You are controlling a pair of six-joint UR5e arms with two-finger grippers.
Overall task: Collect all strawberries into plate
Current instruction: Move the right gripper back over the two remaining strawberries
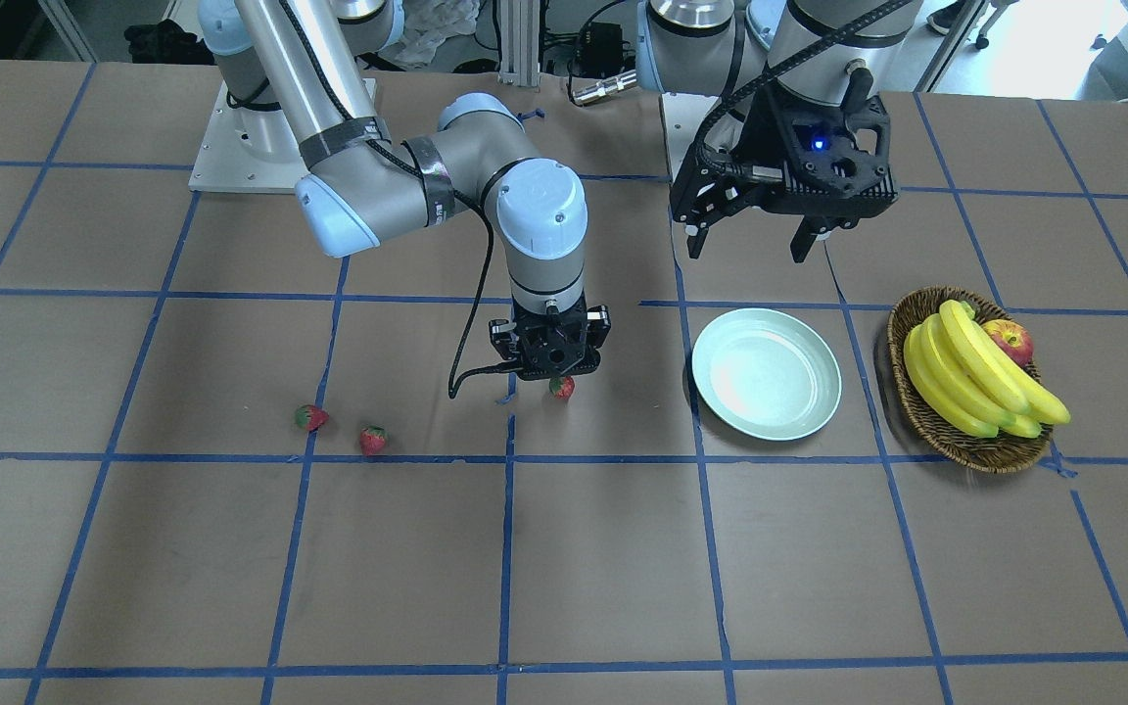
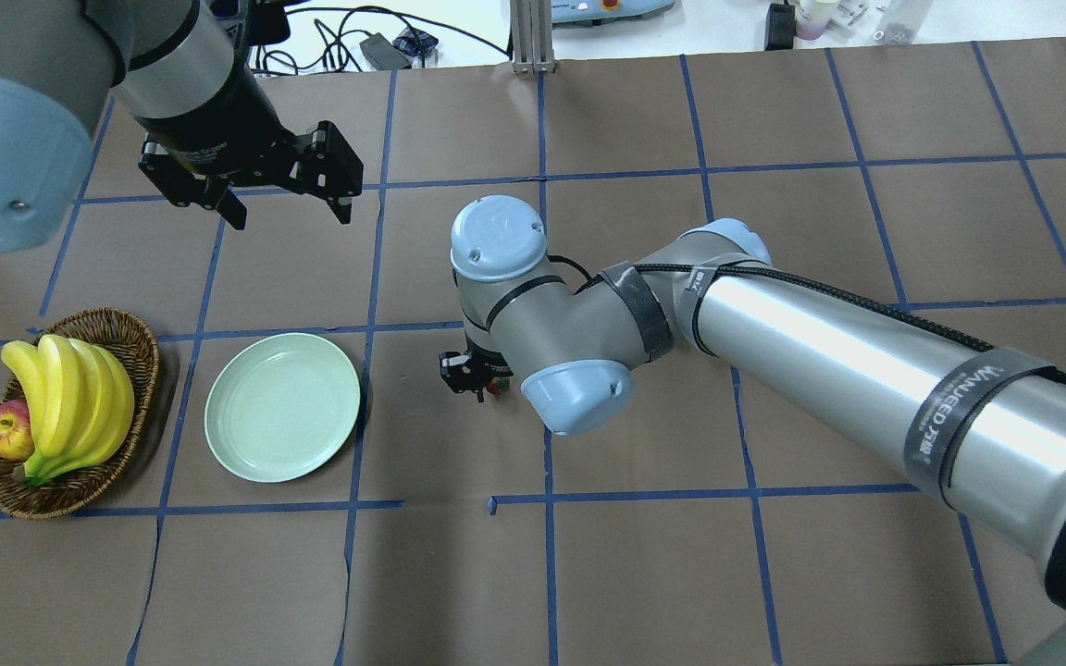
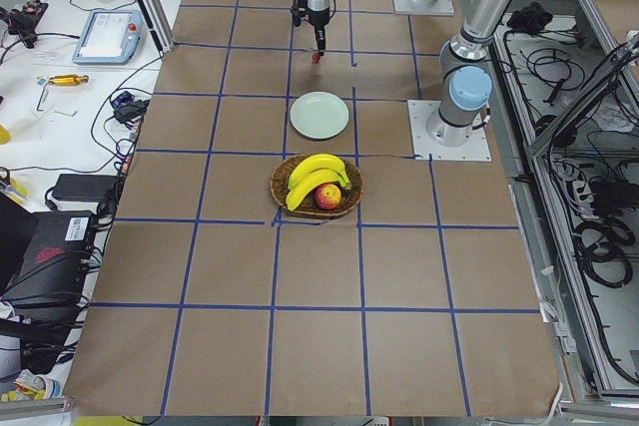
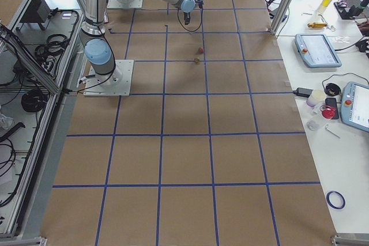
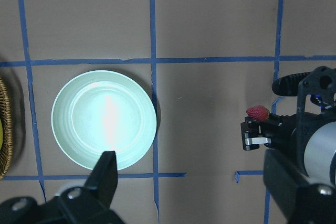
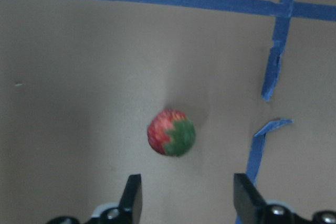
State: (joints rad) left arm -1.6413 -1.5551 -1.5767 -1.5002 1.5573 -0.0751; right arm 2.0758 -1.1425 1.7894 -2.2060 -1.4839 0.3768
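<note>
One strawberry [image 6: 171,132] lies on the brown table just ahead of my right gripper [image 6: 188,181], which is open, with its fingers [image 6: 132,195] straddling the spot below the berry and not touching it. In the front view this berry [image 1: 562,388] peeks out under the right gripper [image 1: 556,376]. Two more strawberries [image 1: 310,418] [image 1: 373,440] lie on the table further to the robot's right. The mint-green plate [image 1: 766,372] holds nothing and lies left of the right gripper. My left gripper [image 1: 748,250] hangs open and empty above the table behind the plate.
A wicker basket [image 1: 916,401] with bananas [image 1: 975,382] and an apple [image 1: 1010,341] stands beyond the plate on the robot's left. The right arm's wrist [image 2: 579,393] hangs low over the middle of the table. Blue tape lines [image 1: 508,548] grid the table.
</note>
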